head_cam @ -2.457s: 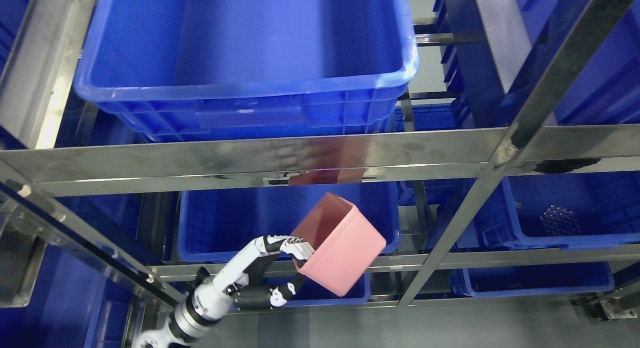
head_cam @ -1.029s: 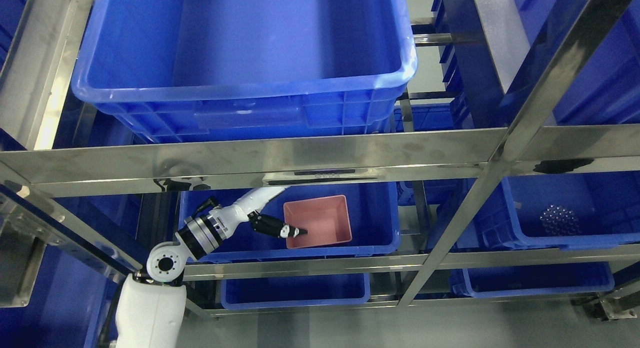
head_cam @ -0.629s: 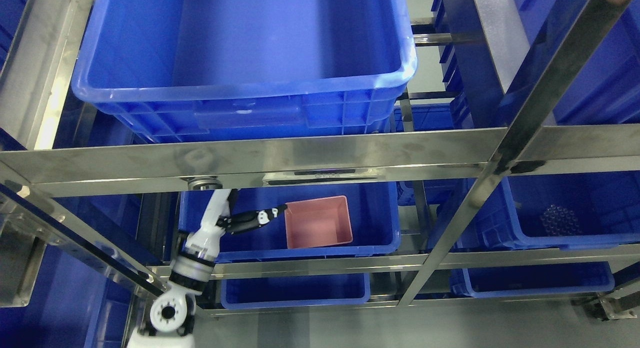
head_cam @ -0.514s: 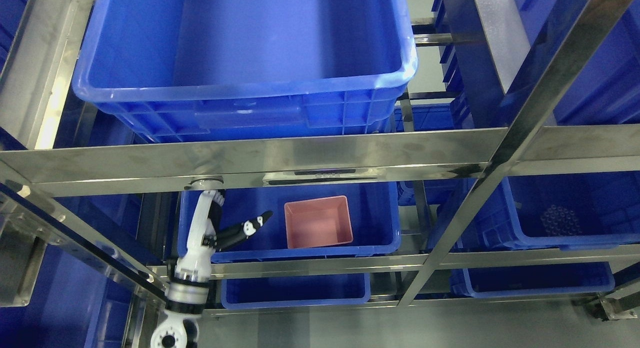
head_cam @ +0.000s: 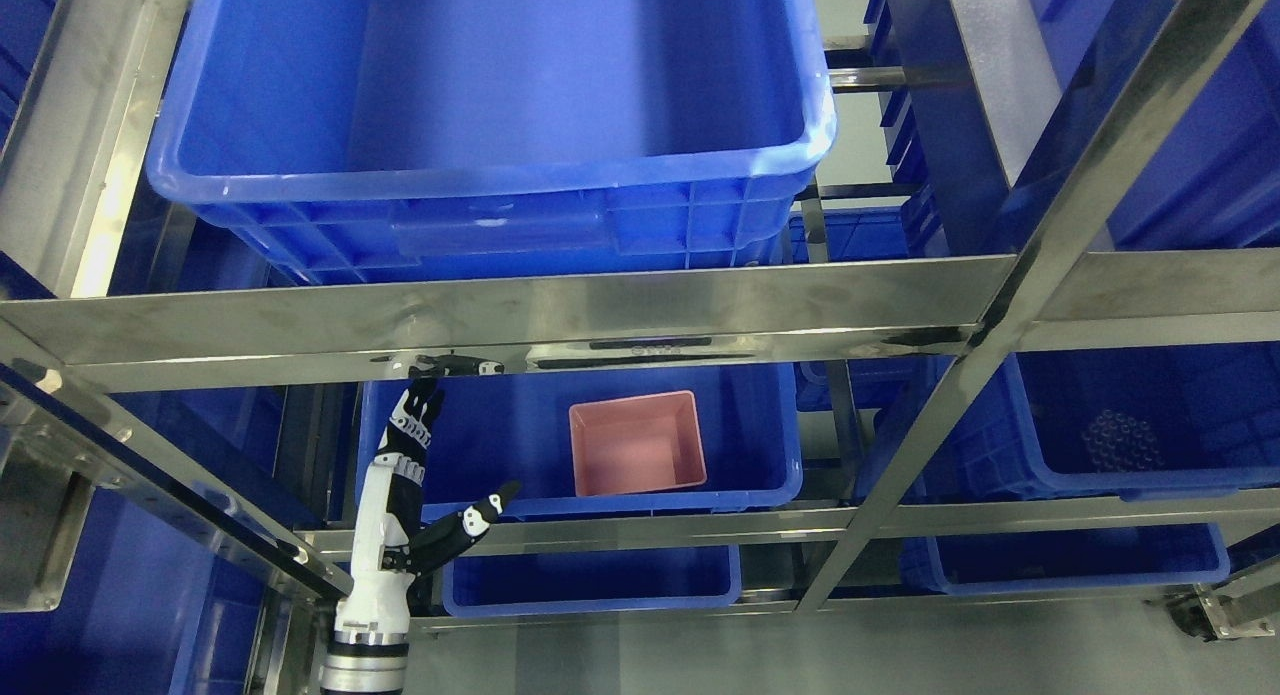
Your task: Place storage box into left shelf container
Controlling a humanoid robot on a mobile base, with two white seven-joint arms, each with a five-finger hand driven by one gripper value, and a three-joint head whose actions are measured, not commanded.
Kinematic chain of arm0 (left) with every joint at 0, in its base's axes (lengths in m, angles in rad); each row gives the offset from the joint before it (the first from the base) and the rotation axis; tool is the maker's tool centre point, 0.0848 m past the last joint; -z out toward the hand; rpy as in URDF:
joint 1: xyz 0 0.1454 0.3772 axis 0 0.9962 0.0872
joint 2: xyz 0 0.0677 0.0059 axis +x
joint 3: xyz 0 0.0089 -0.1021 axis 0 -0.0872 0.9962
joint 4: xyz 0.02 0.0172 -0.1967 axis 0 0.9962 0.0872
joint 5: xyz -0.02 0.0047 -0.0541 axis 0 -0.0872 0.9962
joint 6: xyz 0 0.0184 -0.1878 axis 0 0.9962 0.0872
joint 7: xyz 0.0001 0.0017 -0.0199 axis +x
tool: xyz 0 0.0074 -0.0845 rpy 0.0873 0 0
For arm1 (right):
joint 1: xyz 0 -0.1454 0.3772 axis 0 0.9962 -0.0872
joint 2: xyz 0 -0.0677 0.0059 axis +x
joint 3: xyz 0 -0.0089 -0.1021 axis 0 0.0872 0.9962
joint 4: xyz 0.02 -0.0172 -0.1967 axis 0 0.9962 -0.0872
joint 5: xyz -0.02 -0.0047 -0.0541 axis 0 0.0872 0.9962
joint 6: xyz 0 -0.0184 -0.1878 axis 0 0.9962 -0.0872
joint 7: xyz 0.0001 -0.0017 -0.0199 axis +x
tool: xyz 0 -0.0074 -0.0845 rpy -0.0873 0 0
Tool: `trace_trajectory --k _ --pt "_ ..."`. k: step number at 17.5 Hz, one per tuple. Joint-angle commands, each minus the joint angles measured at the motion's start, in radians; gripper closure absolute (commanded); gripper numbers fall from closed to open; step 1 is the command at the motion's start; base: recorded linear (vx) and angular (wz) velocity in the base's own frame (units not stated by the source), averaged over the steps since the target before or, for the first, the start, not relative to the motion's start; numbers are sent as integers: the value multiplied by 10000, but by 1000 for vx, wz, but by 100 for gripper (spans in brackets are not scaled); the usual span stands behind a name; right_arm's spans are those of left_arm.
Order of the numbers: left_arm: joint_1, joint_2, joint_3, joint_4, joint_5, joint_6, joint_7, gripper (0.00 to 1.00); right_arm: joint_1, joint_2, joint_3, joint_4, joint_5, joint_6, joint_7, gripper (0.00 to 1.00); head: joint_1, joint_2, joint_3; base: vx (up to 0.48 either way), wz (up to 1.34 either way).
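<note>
Storage box (head_cam: pixel 637 443), pink and open-topped, now sits upright on the floor of the blue bin (head_cam: pixel 745 435) on the middle level of the left shelf, no longer tilted in a grip out in front of the rack as a couple of seconds back. Released a second ago, with fingers at its near-left edge, then left alone as the arm drew away. Left hand (head_cam: pixel 415 495) now down and to the box's left, pulled back over the bin's front-left corner and the steel rail (head_cam: pixel 640 520) there, well apart from the box and touching nothing of it. Fingers (head_cam: pixel 418 415) straight and pointing up toward the crossbar (head_cam: pixel 500 325) overhead, thumb splayed out to the right, palm empty. Looks like placement done and only the retreat of the arm left to finish. From the hand, box up and to the right, deeper inside the bin, nearer its front wall than its back. Right hand nowhere in the frame. Larger blue bin (head_cam: pixel 500 190) on the level above, untouched.
</note>
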Motion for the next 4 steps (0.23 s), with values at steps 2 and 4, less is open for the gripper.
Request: trace_trajectory --k 2,4 --pt "497 138 88 -642 94 55 16 0 92 -175 -46 -175 15 -4 1 0 0 0 0 0 0" --pt "513 138 88 -642 94 55 16 0 92 -175 -46 -175 15 -4 1 0 0 0 0 0 0"
